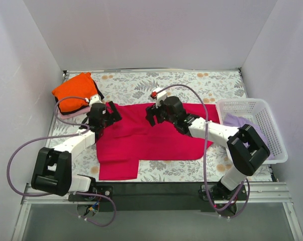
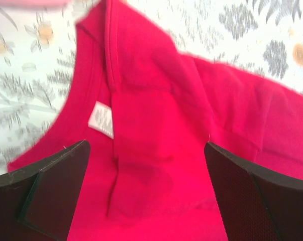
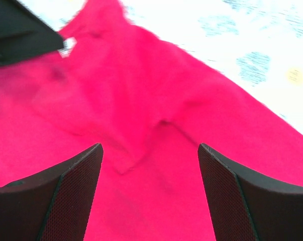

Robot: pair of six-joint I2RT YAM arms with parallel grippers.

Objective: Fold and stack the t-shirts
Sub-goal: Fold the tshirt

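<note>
Crimson t-shirt [image 1: 161,140]: spread across the middle of the worktop [image 1: 191,85], directly beneath both of my wrists.
Long axis: it runs left to right. The collar and its white label [image 2: 102,119] are at my left end, and one flap juts toward me at the near left corner.
Left fingers [image 2: 56,186]: spread wide and empty, hanging over the collar area at the shirt's far left edge.
Right fingers [image 3: 66,196]: spread apart and empty, hovering over a wrinkled ridge near the middle of the far edge.
Direction of the cloth: most of it lies below my fingers and toward my bases.
Nearer arm: my left for the collar end and the jutting flap, my right for the end by the basket.
Left boundary: the orange t-shirt [image 1: 75,90] sits folded on the pale pink t-shirt [image 1: 71,115], just beside my left fingers.
Right boundary: the white basket [image 1: 272,145] holds the lavender t-shirt [image 1: 239,122]. Its rim is just beside the crimson shirt's right end.
Open room: there is bare patterned worktop beyond the far edge and only a narrow strip on the near side.
My judgement: the next fold should stay within the shirt's own outline, since there is little room at either end.
</note>
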